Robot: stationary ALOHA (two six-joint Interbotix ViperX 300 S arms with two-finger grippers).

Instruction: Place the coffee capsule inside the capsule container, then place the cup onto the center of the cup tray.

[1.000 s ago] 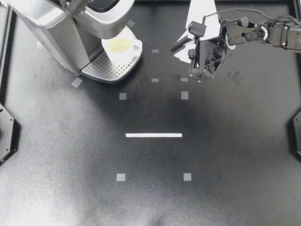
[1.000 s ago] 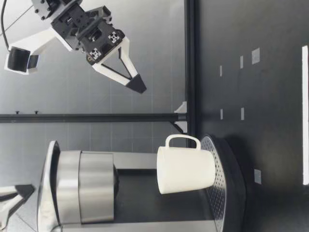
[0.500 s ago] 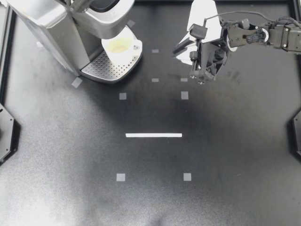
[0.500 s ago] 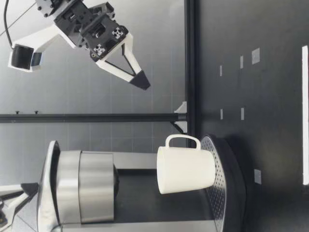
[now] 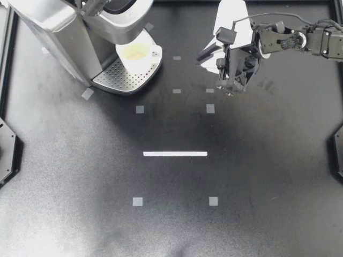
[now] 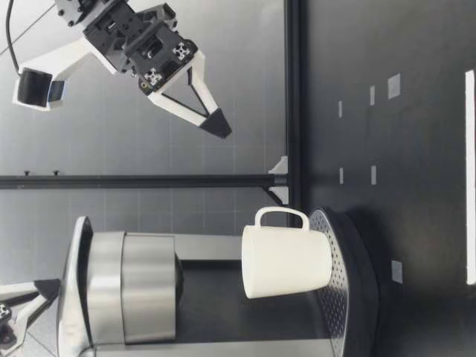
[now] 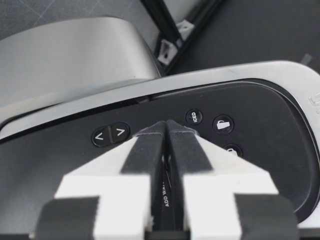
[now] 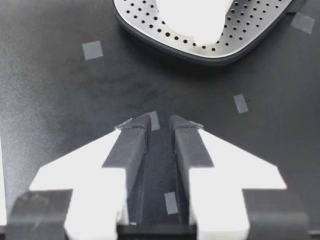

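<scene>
Cup (image 5: 136, 53) (white) sits on tray (image 5: 120, 79) — well apart from right hand (image 5: 202, 53).

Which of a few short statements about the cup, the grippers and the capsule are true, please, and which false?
1. The white cup stands upright on the perforated cup tray. True.
2. My right gripper holds the cup. False: it hangs empty above the table, apart from the cup.
3. My left gripper is shut, over the coffee machine's button panel. True.
4. A coffee capsule lies on the table. False: no capsule shows in any view.
</scene>
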